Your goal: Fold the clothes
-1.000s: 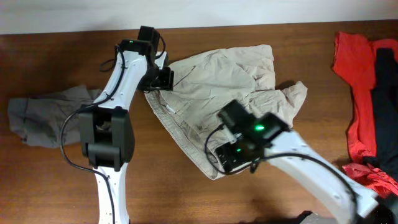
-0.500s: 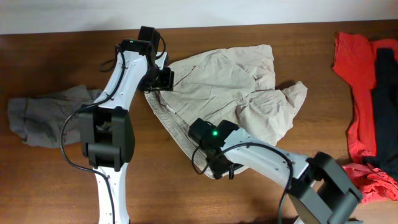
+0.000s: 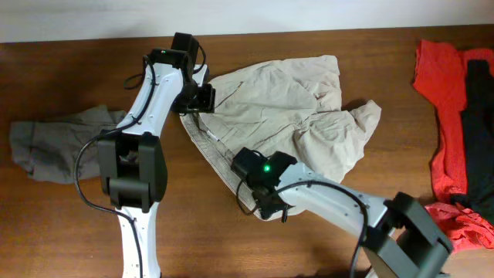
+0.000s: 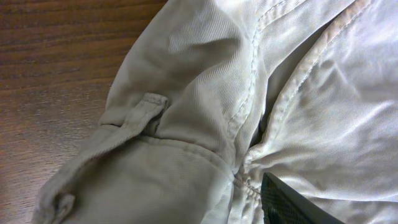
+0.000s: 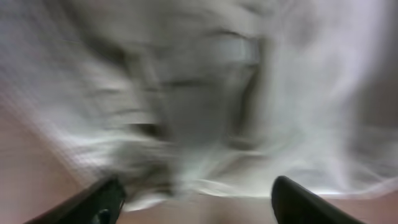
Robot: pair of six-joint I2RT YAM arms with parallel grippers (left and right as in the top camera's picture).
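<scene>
overhead, the beige shorts (image 3: 285, 116) lie crumpled in the middle of the wooden worktop (image 3: 69, 69), waistband edge toward the left and lower left, one leg spread toward the top and the other bunched up on the right. the left tool (image 3: 202, 99) sits at the upper left edge of the shorts, hovering above the cloth where it meets the bare wood. the right tool (image 3: 270, 207) is coming down over the lower left corner of the shorts, above the hem nearest the robot.

well apart on the left lies a gray garment (image 3: 54, 147) in a loose heap, partly behind the left arm. at the far right edge a red garment (image 3: 440, 116) is spread out with a black garment (image 3: 477, 108) lying on top of it.

left wrist view: the shorts (image 4: 249, 93) fill most of the picture, with seams, a belt loop (image 4: 146, 106) and a gathered fold close up, wood at the left. only one dark finger (image 4: 289, 205) shows at the bottom right, above the cloth, so i cannot tell whether this tool is wide, narrow or holding the fabric.

right wrist view: everything is blurred, but the right tool (image 5: 199, 205) stands wide, its two fingers (image 5: 99, 202) far apart at the bottom corners, pale cloth (image 5: 199, 93) ahead of them and nothing pinched between them.
</scene>
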